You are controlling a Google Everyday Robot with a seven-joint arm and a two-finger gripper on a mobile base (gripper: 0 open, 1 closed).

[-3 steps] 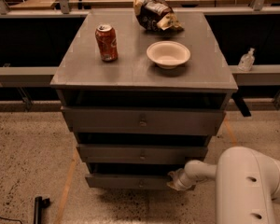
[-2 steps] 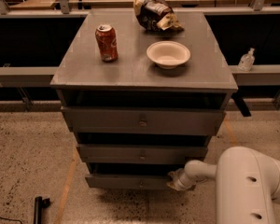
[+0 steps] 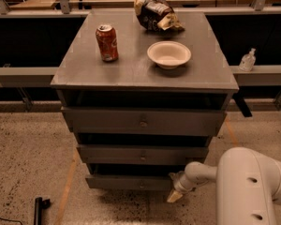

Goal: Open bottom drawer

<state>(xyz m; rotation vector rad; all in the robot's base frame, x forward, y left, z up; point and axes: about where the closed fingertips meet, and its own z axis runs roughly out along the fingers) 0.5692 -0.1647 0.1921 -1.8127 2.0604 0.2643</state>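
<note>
A grey wooden cabinet (image 3: 131, 74) with three drawers stands on the speckled floor. The bottom drawer (image 3: 126, 182) is the lowest, narrowest-looking front, with a dark gap above it. Its centre knob does not show clearly. My white arm (image 3: 253, 186) reaches in from the lower right. My gripper (image 3: 174, 191) is at the right end of the bottom drawer's front, close to the floor, with a pale fingertip (image 3: 173, 196) showing just below the drawer's corner.
On the cabinet top stand a red soda can (image 3: 107, 42), a white bowl (image 3: 168, 54) and a crumpled chip bag (image 3: 155, 11). A small bottle (image 3: 247, 60) sits on a ledge at right. A dark object (image 3: 38, 207) lies on the floor at lower left.
</note>
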